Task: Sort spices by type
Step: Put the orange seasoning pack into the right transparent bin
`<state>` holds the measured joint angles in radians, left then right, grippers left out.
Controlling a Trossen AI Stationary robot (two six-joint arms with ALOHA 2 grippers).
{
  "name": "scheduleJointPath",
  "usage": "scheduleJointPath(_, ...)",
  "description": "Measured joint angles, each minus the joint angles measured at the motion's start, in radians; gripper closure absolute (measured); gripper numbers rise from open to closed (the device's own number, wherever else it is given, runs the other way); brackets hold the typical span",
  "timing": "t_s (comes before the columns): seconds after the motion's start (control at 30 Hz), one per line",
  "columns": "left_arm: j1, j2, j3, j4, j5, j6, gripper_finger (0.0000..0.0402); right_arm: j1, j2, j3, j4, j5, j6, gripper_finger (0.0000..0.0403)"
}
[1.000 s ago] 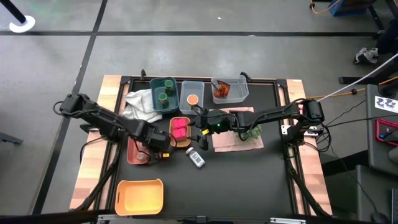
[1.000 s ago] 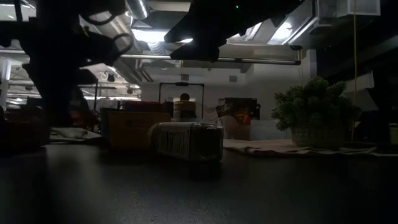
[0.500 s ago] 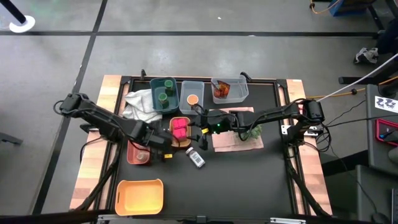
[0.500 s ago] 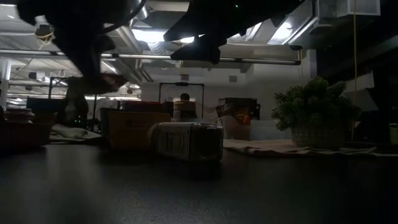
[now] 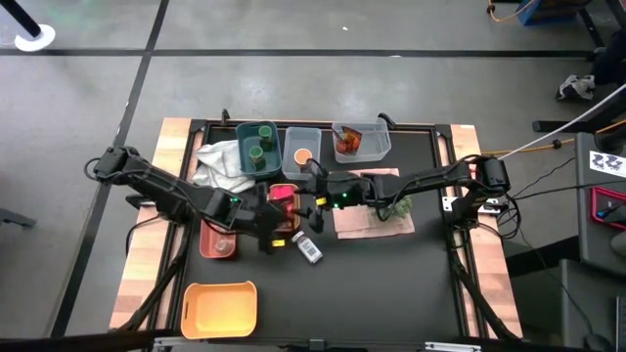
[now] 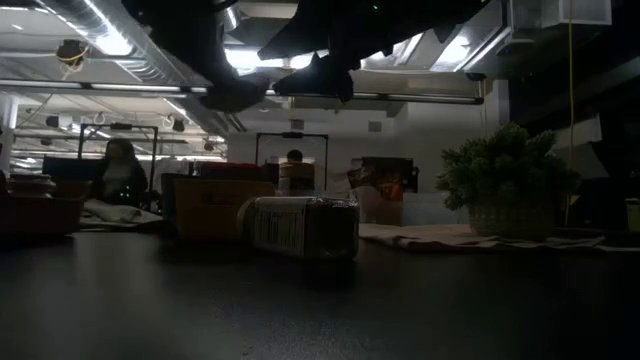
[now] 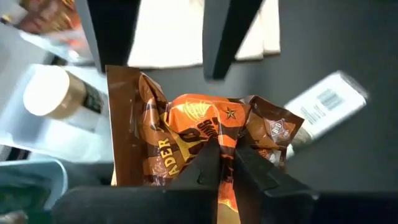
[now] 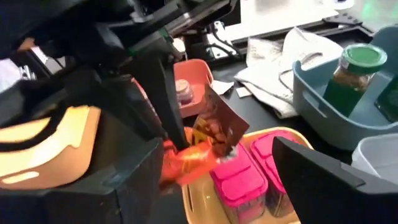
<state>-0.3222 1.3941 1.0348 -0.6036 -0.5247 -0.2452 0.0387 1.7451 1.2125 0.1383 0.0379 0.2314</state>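
Above the yellow tray (image 8: 205,199) of magenta boxes (image 8: 233,180), the left gripper (image 7: 221,163) holds its fingers clamped on a crumpled red-orange packet (image 7: 199,134), lifted clear of the table. Just beside it, the right gripper (image 5: 315,200) hovers with fingers apart. Near the tray, the white labelled bottle (image 5: 309,248) lies on its side on the black table (image 5: 391,274).

high: overhead | low: tabletop | wrists: close, both see packet (image 7: 205,146)
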Motion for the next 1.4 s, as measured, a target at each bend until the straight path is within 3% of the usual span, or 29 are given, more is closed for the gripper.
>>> scheduleJointPath(0.47,0.01,0.0,0.0,0.157,-0.042,0.105,0.0374,-0.001,0.0,0.0,0.076,0.026,-0.004,0.0118)
scheduleJointPath(0.7,0.011,0.0,0.0,0.165,-0.045,0.116,0.0373,0.0,0.0,0.0,0.08,0.038,-0.028,0.0199)
scheduleJointPath(1.03,0.011,0.0,0.0,0.173,-0.041,0.117,0.0373,-0.002,0.0,0.0,0.076,0.044,-0.083,0.0382)
scheduleJointPath(1.4,0.02,0.0,0.0,0.17,-0.032,0.129,0.0371,-0.002,0.0,0.0,0.077,0.043,-0.109,0.0394)
